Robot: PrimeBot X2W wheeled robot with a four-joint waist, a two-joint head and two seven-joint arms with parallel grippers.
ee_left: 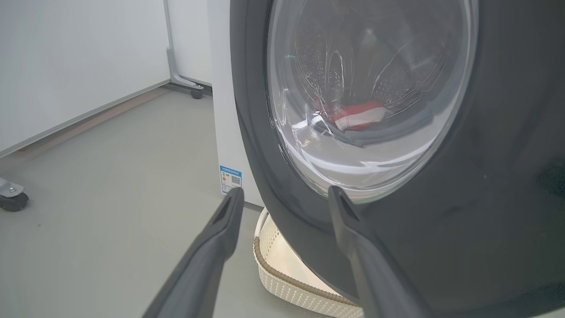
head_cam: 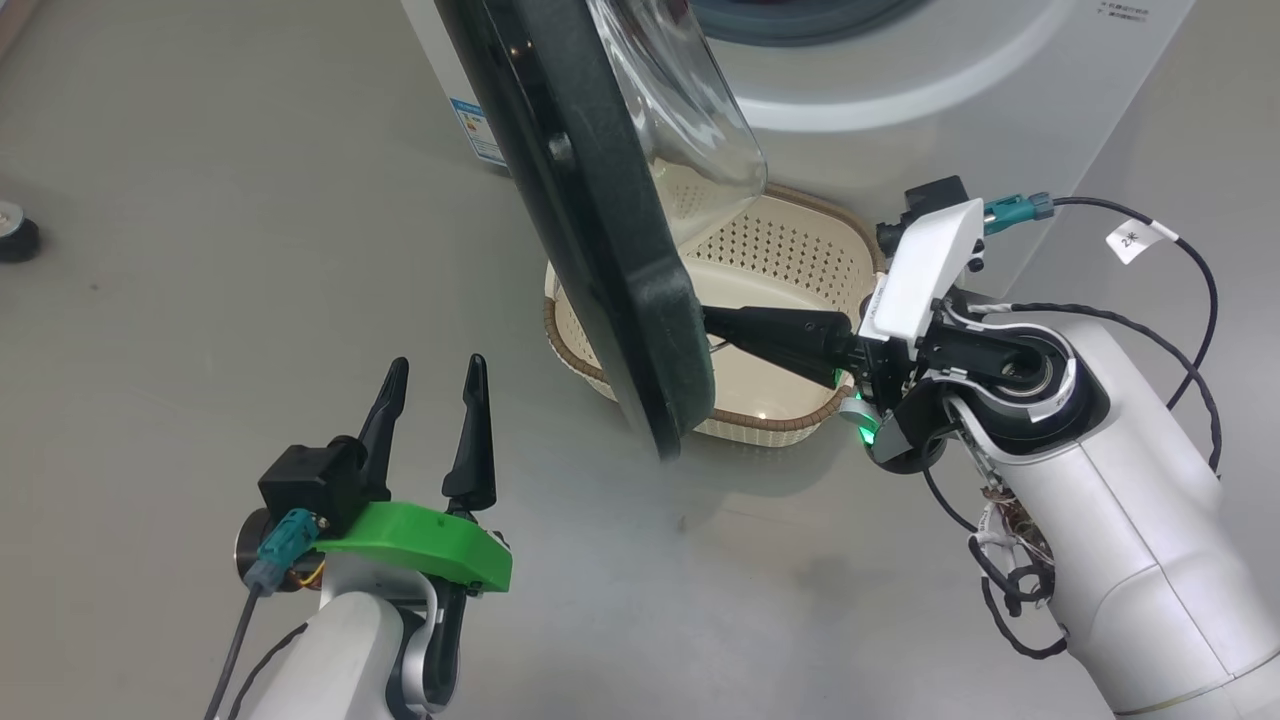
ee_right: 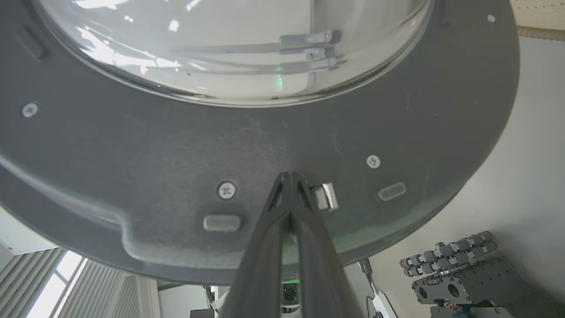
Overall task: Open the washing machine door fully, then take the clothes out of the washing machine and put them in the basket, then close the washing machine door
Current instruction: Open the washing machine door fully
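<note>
Right wrist view: closed fingers (ee_right: 265,240) against door (ee_right: 132,154)

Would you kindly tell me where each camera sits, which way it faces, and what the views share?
Head view: on the head, facing down at door, basket; shows open left gripper, right gripper.
Left wrist view: on that wrist, facing the door's outside, clothes behind glass; own spread fingers.
Right wrist view: on that wrist, facing the door's inside; own shut fingers.
Shared: the door, in all three.
</note>
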